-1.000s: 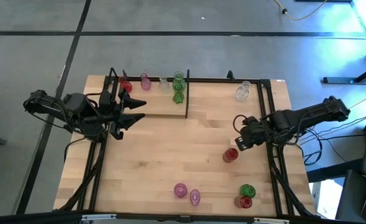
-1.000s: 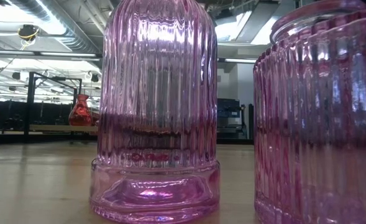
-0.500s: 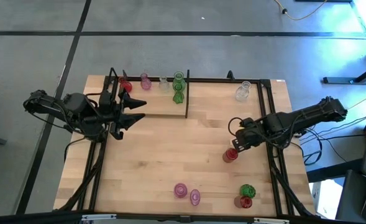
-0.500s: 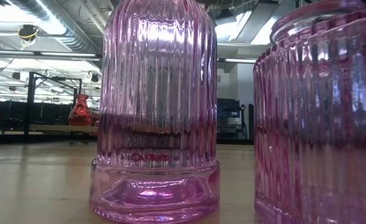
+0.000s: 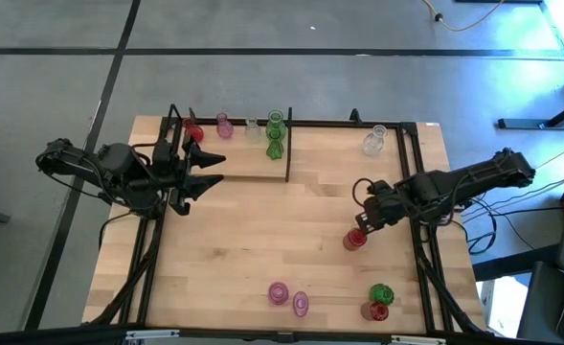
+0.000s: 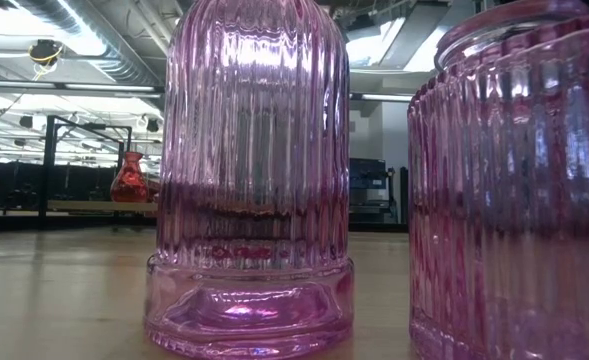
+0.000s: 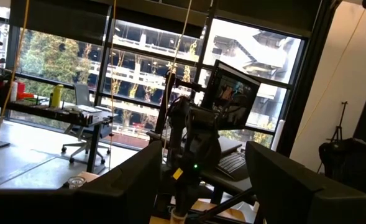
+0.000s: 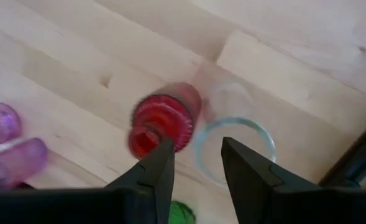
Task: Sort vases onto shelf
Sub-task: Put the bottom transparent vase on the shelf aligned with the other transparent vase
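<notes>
At table's right side: right gripper (image 5: 361, 228) hung over red vase (image 5: 354, 240), fingers apart, nothing held. Shelf (image 5: 253, 163) well apart, at far left. Left gripper (image 5: 216, 169) idle beside shelf, fingers apart. Risk: off-centre descent, vase knocked over, rolling.

The desk (image 5: 253, 240) carries the shelf (image 5: 238, 158) at its far left; vases (image 5: 275, 134) are lined along the shelf, others scattered over the desk.
</notes>
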